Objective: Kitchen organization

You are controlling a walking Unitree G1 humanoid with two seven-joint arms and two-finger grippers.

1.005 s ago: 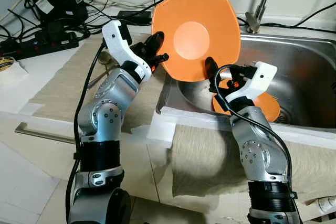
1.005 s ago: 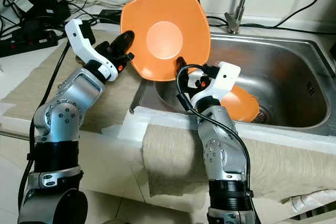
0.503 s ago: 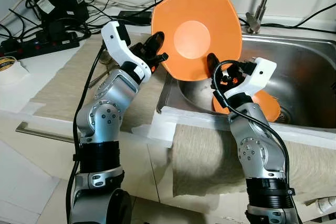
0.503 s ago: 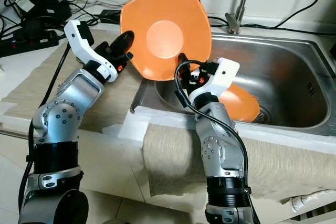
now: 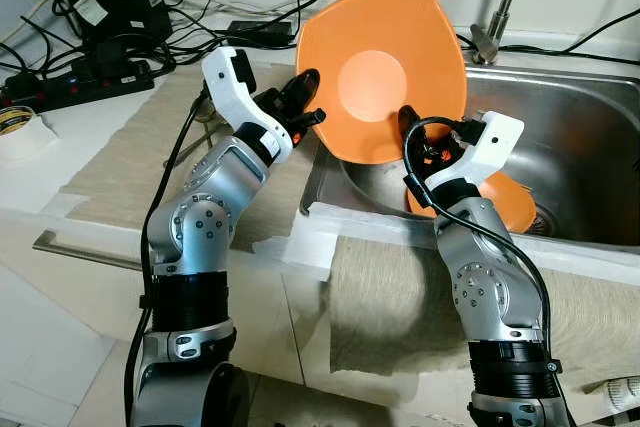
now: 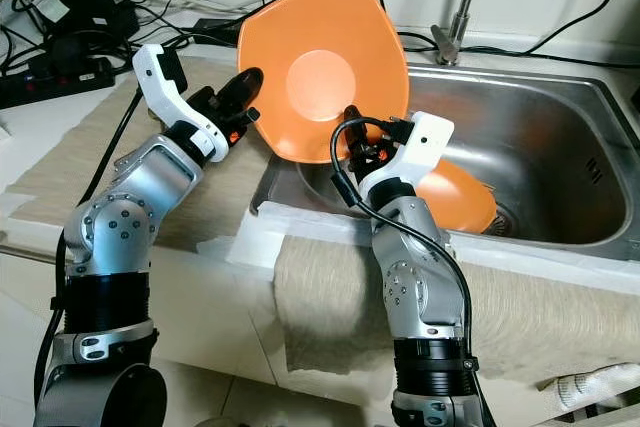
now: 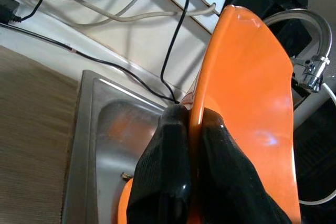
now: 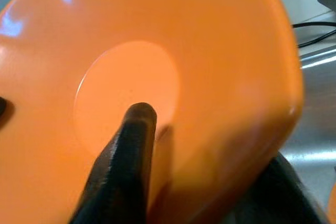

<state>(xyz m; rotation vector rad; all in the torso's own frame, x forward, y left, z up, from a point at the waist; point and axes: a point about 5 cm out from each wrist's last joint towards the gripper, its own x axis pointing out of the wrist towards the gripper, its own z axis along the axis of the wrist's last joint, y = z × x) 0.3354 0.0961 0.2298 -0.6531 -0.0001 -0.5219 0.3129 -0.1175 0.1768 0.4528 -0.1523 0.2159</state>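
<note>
Two grippers share one load above the near-left corner of the stainless sink (image 5: 590, 147): an orange bowl (image 5: 385, 72) held on edge, its hollow turned toward the robot's head. Largest of all is the counter with its beige cloth mat (image 5: 120, 162), which runs along the left side of the basin; a second cloth (image 5: 400, 297) hangs over the front edge beneath the arms. The basin itself lies behind and to the right of the raised bowl, and the bowl hides part of the sink's back-left wall. Down on the sink floor lies a second orange dish (image 5: 500, 202) (partly covered by the right forearm). A tall faucet (image 5: 500, 7) rises at the back rim, just right of the raised bowl's upper edge.

At the back left of the counter sits a tangle of black cables and a power strip (image 5: 80, 77), well apart from the bowl, and a roll of tape (image 5: 15, 122) rests at the far left edge.

Left gripper (image 6: 245, 97) reaches in from the mat side, and its two black fingers (image 7: 163, 177) pinch the bowl's left rim between them, one on each face. Right gripper (image 5: 405, 132) comes up from below; one finger (image 8: 128, 156) lies inside the hollow and the other behind the wall, clamping the lower rim.
</note>
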